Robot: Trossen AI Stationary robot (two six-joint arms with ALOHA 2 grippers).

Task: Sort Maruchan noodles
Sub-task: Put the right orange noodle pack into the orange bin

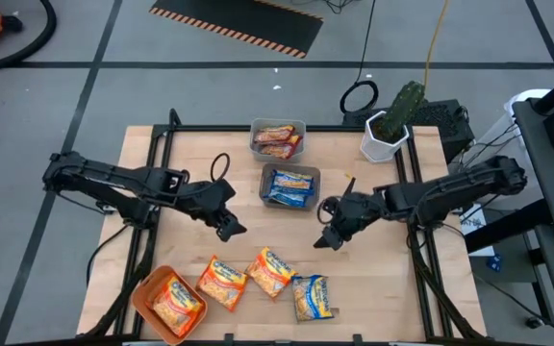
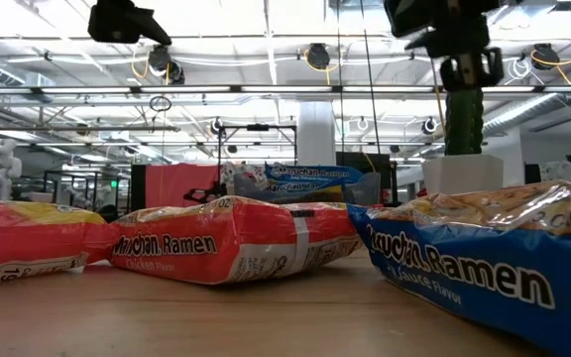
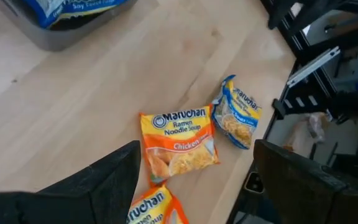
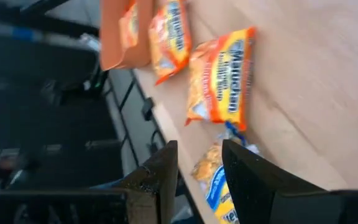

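1. The loose Maruchan noodles: the blue packet (image 1: pixel 312 297) lies on the worktop (image 1: pixel 373 279) below your right hand (image 1: pixel 331 234), near the edge; a careless push could slide it off.
2. Both hands, left hand (image 1: pixel 227 223) included, hang released and empty.

Left gripper (image 1: pixel 229 227) held over mid-table, fingers spread and empty, right gripper (image 1: pixel 329 236) extended opposite, fingers parted, nothing gripped.

Two dark, matte, jointed arms; black cable looping behind the left pincer (image 1: pixel 229 227); broad, flat black fingers (image 3: pixel 104 186).
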